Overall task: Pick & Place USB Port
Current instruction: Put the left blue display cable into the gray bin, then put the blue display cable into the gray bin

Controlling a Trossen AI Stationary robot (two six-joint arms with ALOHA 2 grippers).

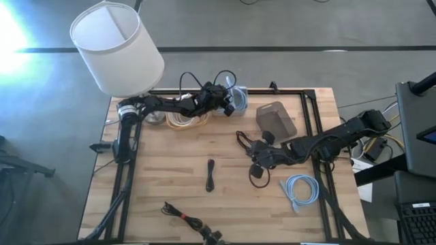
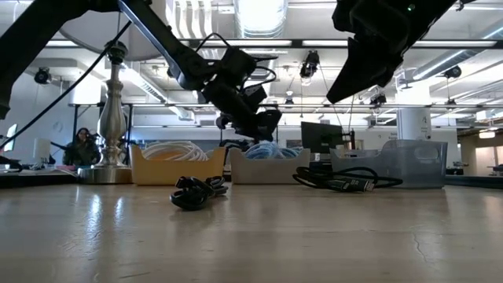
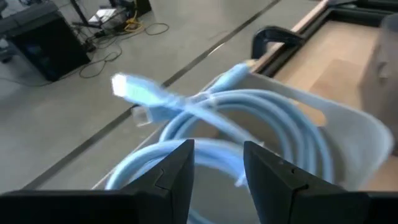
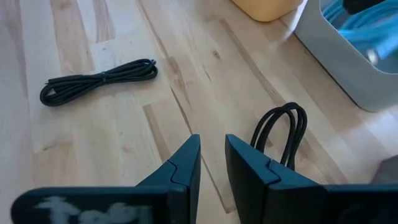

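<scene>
Currently the left gripper (image 1: 228, 101) sits at upper centre of the high view, above the pale bin (image 3: 348, 134) at the table's far edge. Its dark fingers (image 3: 177, 171) stand a narrow gap apart with nothing clamped; glossy light-blue cable coils (image 3: 273, 118) fill the bin below them, one translucent plug end (image 3: 127, 87) sticking up.

Right gripper (image 1: 262, 158) is mid-frame, right of centre, well above the butcher-block table (image 1: 157, 170). Fingers (image 4: 186, 165) are nearly together, slim gap, empty. Just past them lies a black cable loop (image 4: 283, 134); a tied black cable bundle (image 4: 96, 79) lies flat on the wood grain, upper left in the right wrist view, and shows as a short dark strip at bottom centre of the high view (image 1: 210, 174).

Another coiled light-blue cable (image 1: 302, 189) rests at lower right on the table. Grey rounded box (image 1: 276, 119) stands above the right gripper. White drum lampshade (image 1: 116, 47) fills the upper left; a yellow bin (image 2: 177, 167) holds pale coiled cable beside the lamp base.
</scene>
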